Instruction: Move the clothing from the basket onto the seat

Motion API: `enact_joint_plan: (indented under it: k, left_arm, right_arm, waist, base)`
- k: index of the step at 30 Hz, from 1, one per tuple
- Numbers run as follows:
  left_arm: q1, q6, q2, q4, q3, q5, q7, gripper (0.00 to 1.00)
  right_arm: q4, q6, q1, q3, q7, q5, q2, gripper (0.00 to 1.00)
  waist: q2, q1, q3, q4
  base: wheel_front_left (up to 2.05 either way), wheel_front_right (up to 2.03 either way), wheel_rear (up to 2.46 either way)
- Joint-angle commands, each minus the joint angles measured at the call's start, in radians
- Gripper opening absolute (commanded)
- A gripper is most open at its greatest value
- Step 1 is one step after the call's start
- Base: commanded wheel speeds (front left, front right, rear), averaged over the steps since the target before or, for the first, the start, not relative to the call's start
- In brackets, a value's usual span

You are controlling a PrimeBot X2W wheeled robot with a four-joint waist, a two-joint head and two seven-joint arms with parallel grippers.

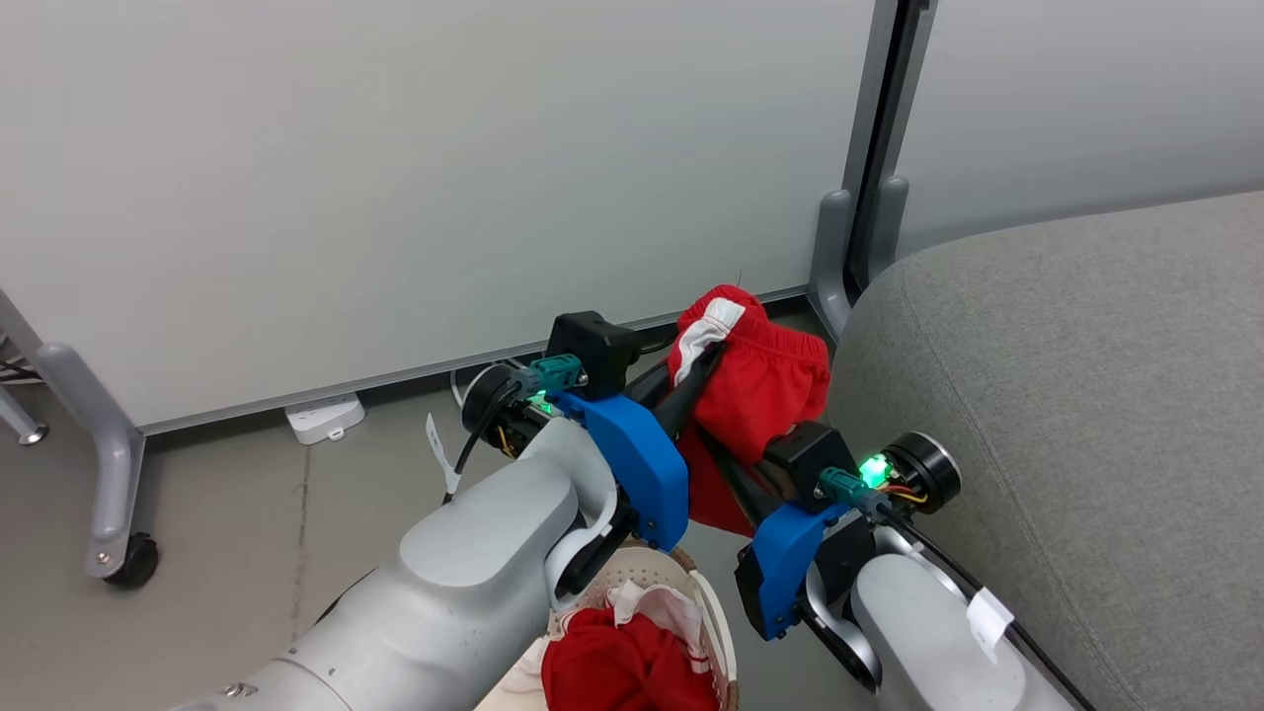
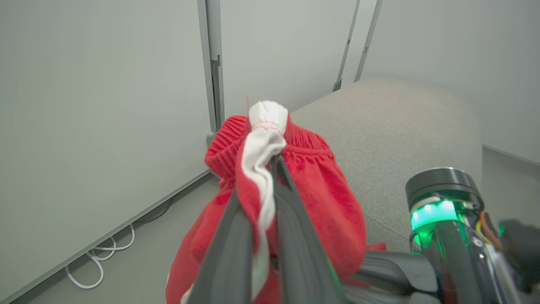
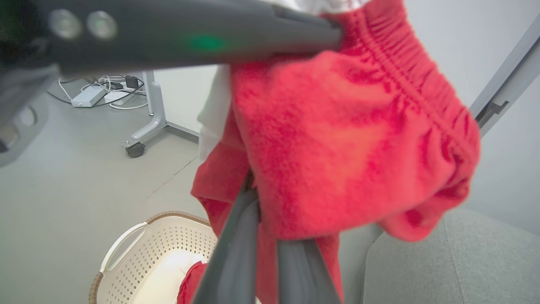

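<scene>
A red garment (image 1: pixel 765 385) hangs above the basket (image 1: pixel 716 612), just beside the grey seat (image 1: pixel 1086 395). The left tool (image 2: pixel 274 162) is clenched on its white-striped waistband, and the right tool (image 3: pixel 253 190) pinches a lower fold. Mid-carry, by the look of it. The next move calls for a release by the left tool. More clothing (image 1: pixel 612 662) lies in the basket.

We see pale grey partition panels (image 1: pixel 395 178) joined by a grey metal post (image 1: pixel 869 148), one leg ending in a black castor (image 1: pixel 133 561), above a smooth grey floor (image 1: pixel 247 513) where a small white box (image 1: pixel 324 417) and a looped white cable (image 2: pixel 98 262) lie along the base.
</scene>
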Motion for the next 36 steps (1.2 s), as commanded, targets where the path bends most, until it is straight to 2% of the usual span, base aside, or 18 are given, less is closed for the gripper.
enact_joint_plan:
  k: [1, 19, 20, 21, 22, 30, 36]
  left_arm:
    - [-0.014, 0.000, 0.003, 0.003, -0.005, -0.005, -0.007, 0.00]
    - [-0.002, -0.003, 0.003, 0.033, -0.039, -0.051, -0.033, 0.00]
    - [-0.001, -0.002, 0.003, 0.035, -0.040, -0.052, -0.033, 0.20]
    - [-0.003, 0.001, 0.003, 0.036, -0.041, -0.053, -0.035, 0.83]
    - [-0.005, 0.002, 0.003, 0.036, -0.042, -0.052, -0.037, 1.00]
    - [0.013, -0.010, 0.003, 0.037, -0.017, -0.024, -0.055, 1.00]
    - [0.171, -0.006, 0.062, -0.124, 0.220, 0.136, -0.055, 1.00]
  right_arm:
    - [0.008, 0.000, -0.013, 0.001, -0.008, 0.001, -0.002, 0.00]
    - [0.017, 0.000, 0.016, 0.016, -0.046, 0.001, -0.002, 0.00]
    - [0.016, 0.000, 0.016, 0.018, -0.046, 0.001, -0.002, 0.00]
    - [0.016, 0.000, 0.017, 0.018, -0.046, 0.001, -0.002, 0.00]
    - [0.015, 0.000, 0.016, 0.019, -0.046, 0.000, -0.002, 0.00]
    - [0.007, 0.000, 0.016, 0.016, -0.051, -0.003, -0.002, 0.00]
    - [0.016, 0.000, 0.029, -0.003, -0.054, -0.019, -0.002, 0.00]
  waist:
    - [0.0000, 0.0000, -0.001, 0.000]
    - [0.0000, 0.0000, -0.018, -0.008]
    - [0.0000, 0.0000, -0.018, -0.009]
    - [0.0000, 0.0000, -0.017, -0.009]
    - [0.0000, 0.0000, -0.017, -0.009]
    - [0.0000, 0.0000, -0.010, -0.003]
    - [0.0000, 0.0000, 0.003, 0.010]
  base:
    - [0.00, 0.00, 0.00]
    - [0.00, 0.00, 0.00]
    - [0.00, 0.00, 0.00]
    - [0.00, 0.00, 0.00]
    - [0.00, 0.00, 0.00]
    - [0.00, 0.00, 0.00]
    - [0.00, 0.00, 0.00]
